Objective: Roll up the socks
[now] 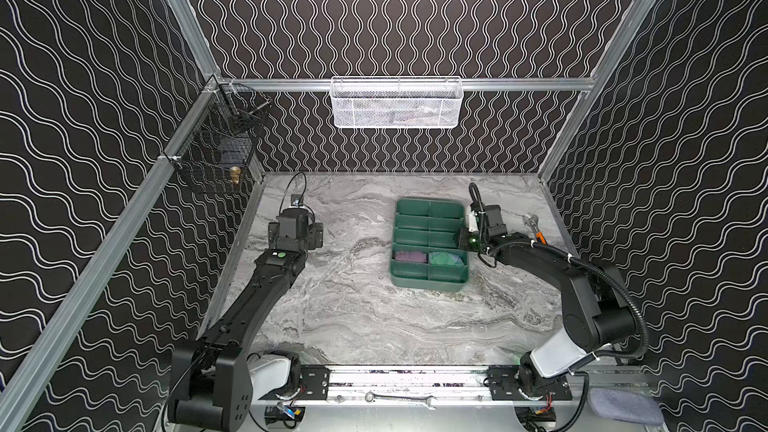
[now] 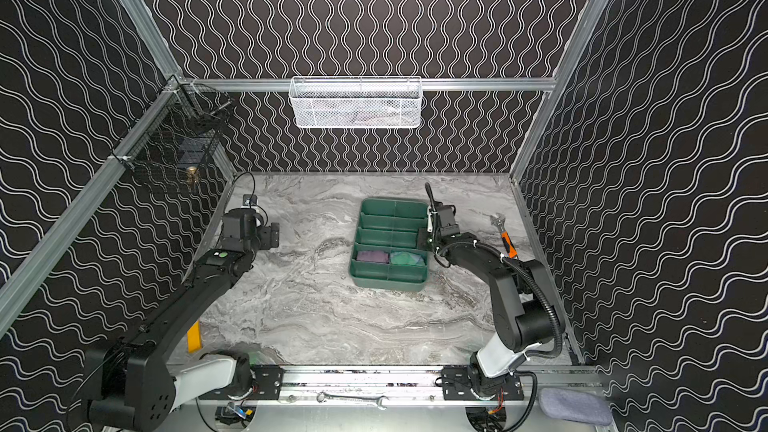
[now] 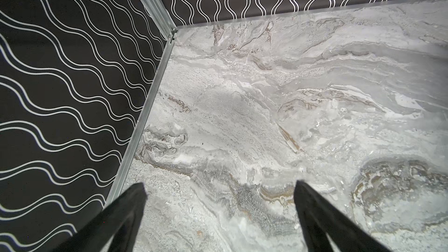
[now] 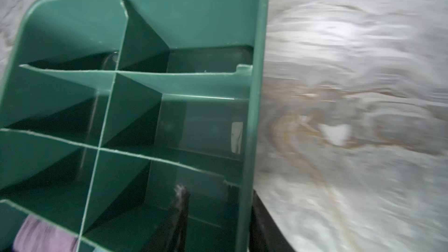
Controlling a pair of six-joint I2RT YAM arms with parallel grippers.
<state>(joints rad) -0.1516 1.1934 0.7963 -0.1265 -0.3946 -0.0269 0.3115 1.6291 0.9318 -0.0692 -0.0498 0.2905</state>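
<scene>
Left wrist view: black left pincer (image 3: 220, 184) is being held wide over grey marbled bench (image 3: 266, 93). Purple ribbed sock (image 1: 410, 256) and blue-green ribbed sock (image 1: 445, 258) are being stored rolled in adjoining compartments of green plastic tray (image 1: 430, 284); rolling seems done. Its wall is being straddled by right pincer (image 4: 217, 190), grip unclear.

Marble table (image 1: 374, 326): green divided tray (image 1: 428, 283), wrench (image 1: 530, 223) apparently near right edge.
</scene>
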